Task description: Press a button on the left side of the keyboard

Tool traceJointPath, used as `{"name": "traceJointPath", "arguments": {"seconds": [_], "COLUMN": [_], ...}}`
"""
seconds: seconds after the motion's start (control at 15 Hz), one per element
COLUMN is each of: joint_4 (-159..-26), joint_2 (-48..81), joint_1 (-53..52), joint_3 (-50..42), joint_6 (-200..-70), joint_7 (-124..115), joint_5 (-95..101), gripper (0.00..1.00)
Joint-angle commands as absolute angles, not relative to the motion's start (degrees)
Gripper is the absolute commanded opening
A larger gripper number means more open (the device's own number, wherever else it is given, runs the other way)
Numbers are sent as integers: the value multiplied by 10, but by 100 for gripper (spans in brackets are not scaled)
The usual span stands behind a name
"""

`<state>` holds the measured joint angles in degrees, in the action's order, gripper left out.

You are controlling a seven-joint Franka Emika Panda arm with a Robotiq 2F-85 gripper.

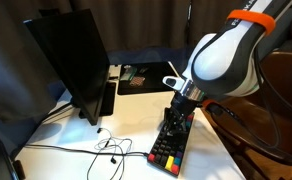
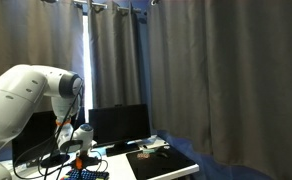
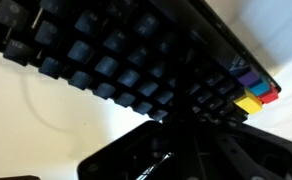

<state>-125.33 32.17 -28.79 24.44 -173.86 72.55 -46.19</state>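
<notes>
Exterior view: one keyboard (image 1: 169,148) on the white table (image 1: 76,135), its red-keyed end by the near table edge. One monitor (image 1: 71,65) stands well off beside the keyboard, loose cable (image 1: 106,148) between them. One gripper (image 1: 177,112) is low over the keyboard's far half. Exterior view: gripper (image 2: 78,160) over keyboard (image 2: 83,174), monitor (image 2: 118,125) behind. Wrist view: keyboard (image 3: 116,55) fills the top, coloured keys (image 3: 248,92) at one end, and the gripper (image 3: 181,135) is close against it; the pincer is together.

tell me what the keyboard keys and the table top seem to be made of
Keyboard keys: likely moulded plastic, black with a soft sheen; the wrist view shows uniform sculpted caps with dull highlights. Table top: smooth white with an even matte look, perhaps laminate or painted board; the pictures cannot settle which.
</notes>
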Motion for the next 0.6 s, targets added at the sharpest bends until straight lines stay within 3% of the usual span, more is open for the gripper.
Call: {"name": "traceJointPath", "arguments": {"seconds": [0.0, 0.53], "joint_4": [-1253, -1252], "joint_2": [330, 324], "joint_1": [-301, -302], "joint_3": [225, 227], "joint_6": [-1746, -1746], "joint_7": [720, 721], "joint_5": [-450, -458], "gripper": [0, 0]}}
